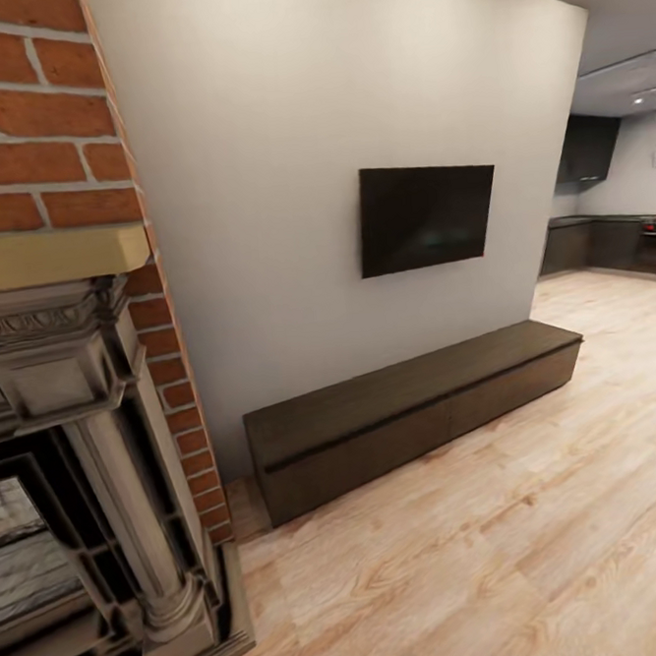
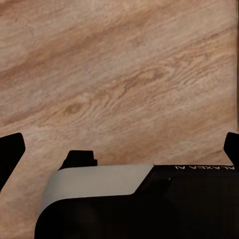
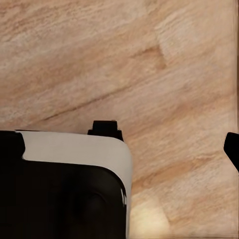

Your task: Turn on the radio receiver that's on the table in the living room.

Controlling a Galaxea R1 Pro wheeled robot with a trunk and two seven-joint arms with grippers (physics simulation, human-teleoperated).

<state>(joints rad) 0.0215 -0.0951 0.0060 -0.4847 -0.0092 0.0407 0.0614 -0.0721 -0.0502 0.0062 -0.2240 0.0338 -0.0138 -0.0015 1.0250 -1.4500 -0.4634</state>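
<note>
From the head camera I am looking at a plain white wall with a flat black wall-mounted television [image 1: 426,217] at about one o'clock of centre. Below it a long, low, dark-brown wooden media bench [image 1: 414,415] runs from six o'clock out toward three. At nine o'clock stands a red brick chimney breast [image 1: 45,113] over a carved grey stone fireplace surround [image 1: 92,465]. The light wood plank floor [image 1: 504,561] spreads across five o'clock, and a dark kitchen counter [image 1: 608,244] sits far off at two o'clock. The radio receiver and the grey coffee table lie somewhere outside this picture, so I cannot say where the radio is, which way its dial faces or how its long axis runs.

I judge I am in the search-and-approach step: the base is in the living area but turned toward the television wall. The next move calls for swinging the base or head around, away from the fireplace, until the low tabletop comes into sight, then driving up to it.

In the left wrist camera, the left pincer [image 2: 122,149] hangs over bare plank floor. Its dark fingertips [image 2: 11,152] show at the two edges, wide apart, with nothing between them, so it is released.

In the right wrist camera, the right pincer [image 3: 122,144] is likewise over floor. One tip [image 3: 232,147] shows at the three o'clock edge; the other side is a dark patch I cannot read, so I cannot tell its state.
</note>
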